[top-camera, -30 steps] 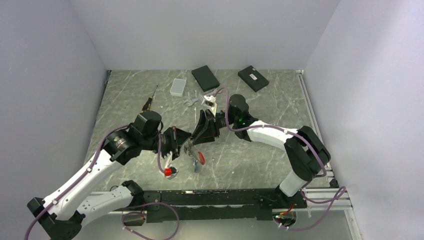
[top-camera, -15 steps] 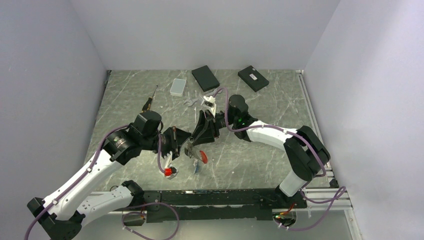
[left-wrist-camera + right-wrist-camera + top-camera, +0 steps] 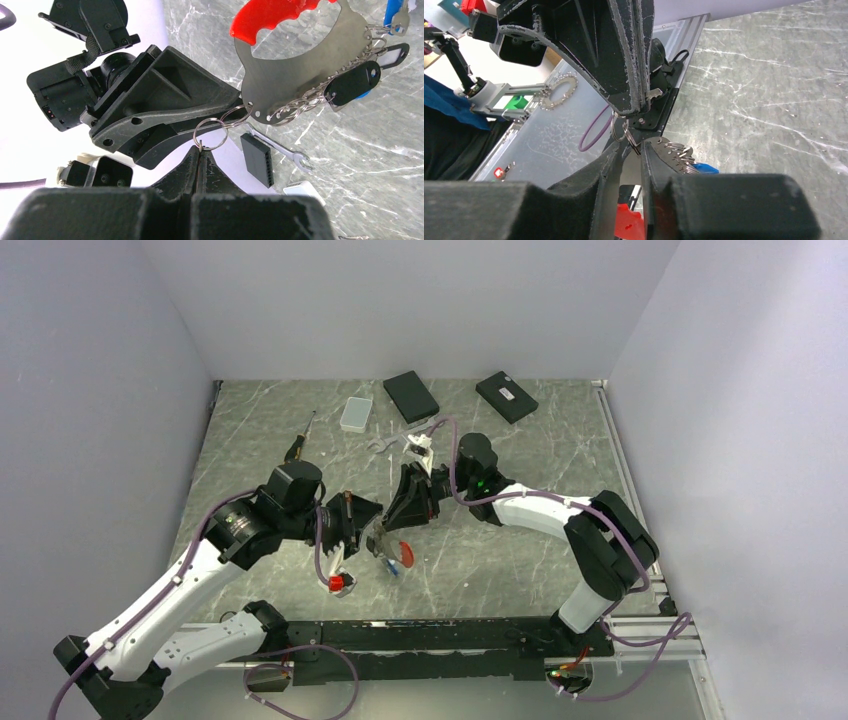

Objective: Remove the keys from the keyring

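Observation:
The keyring is a grey metal plate (image 3: 300,75) with a red grip (image 3: 280,17) and several thin rings. It hangs in the air between my grippers and also shows in the top view (image 3: 403,553). The keys (image 3: 352,82) with blue and dark heads hang from its rings, and one blue key (image 3: 392,568) dangles below. My left gripper (image 3: 201,152) is shut on a small key on a split ring (image 3: 211,134) linked to the plate's corner. My right gripper (image 3: 630,150) is closing on the plate's edge next to that ring. Both grippers meet above the table's near middle (image 3: 378,533).
A silver wrench (image 3: 383,445), a black-and-yellow screwdriver (image 3: 298,443), a white box (image 3: 355,414) and two black boxes (image 3: 411,395) (image 3: 506,396) lie at the back. A red knob (image 3: 340,584) hangs on the left arm's cable.
The right gripper has stayed in place. The red keyring has tilted a little and the hanging blue key has swung up. The left gripper has stayed in place.

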You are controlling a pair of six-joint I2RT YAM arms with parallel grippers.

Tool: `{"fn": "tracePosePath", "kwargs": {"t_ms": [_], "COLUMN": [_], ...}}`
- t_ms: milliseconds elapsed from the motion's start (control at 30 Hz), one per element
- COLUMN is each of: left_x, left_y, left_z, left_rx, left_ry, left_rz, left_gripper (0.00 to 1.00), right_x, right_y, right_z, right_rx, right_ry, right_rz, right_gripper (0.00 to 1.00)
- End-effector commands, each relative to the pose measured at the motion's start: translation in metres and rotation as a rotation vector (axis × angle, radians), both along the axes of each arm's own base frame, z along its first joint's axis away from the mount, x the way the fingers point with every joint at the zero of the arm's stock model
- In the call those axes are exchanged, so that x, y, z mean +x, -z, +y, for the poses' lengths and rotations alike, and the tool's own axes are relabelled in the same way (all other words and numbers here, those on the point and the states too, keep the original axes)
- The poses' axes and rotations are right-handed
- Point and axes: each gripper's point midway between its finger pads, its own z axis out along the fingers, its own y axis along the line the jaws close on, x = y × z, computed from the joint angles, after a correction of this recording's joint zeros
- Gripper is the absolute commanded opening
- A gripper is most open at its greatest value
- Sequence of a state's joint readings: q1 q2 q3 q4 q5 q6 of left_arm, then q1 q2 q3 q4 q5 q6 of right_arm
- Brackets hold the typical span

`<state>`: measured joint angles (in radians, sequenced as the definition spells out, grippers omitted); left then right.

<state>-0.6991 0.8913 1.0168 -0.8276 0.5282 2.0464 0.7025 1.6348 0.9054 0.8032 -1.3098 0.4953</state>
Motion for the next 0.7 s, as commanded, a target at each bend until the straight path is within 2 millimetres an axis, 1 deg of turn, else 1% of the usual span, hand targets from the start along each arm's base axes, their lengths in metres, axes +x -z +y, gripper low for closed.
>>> {"fn": "tracePosePath", "kwargs": {"t_ms": [0,67,100,133,267,500,667], "left_x": [-0.004,-0.003,-0.003,-0.003,-0.003,-0.015,-0.017], "left_y": [-0.041,-0.041,-0.041,-0.042,-0.042,-0.025,-0.016], "left_z": [-0.009,-0.008,-0.008,-0.008,-0.005,-0.001,0.003], "left_rx": [-0.042,-0.038,-0.038,-0.039,-0.031,0.006,0.027], "left_ry": [0.125,0.120,0.118,0.115,0.108,0.155,0.153], "left_rz": [-0.219,-0.216,-0.215,-0.216,-0.216,-0.194,-0.194], "left_gripper": [0.00,0.00,0.00,0.00,0.00,0.00,0.00], "right_x": [-0.003,-0.002,-0.001,0.000,0.005,0.006,0.011], "right_y": [-0.006,-0.005,-0.005,-0.004,-0.003,-0.011,-0.015], "right_z": [0.001,0.001,0.002,0.003,0.006,0.005,0.000], "right_rx": [0.041,0.036,0.033,0.027,-0.007,0.002,0.015], "right_ry": [-0.014,-0.008,-0.004,0.004,0.031,0.048,0.073], "right_rz": [-0.047,-0.041,-0.036,-0.028,0.017,0.080,0.095], "right_gripper": [0.22,0.15,0.10,0.00,0.00,0.00,0.00]}}
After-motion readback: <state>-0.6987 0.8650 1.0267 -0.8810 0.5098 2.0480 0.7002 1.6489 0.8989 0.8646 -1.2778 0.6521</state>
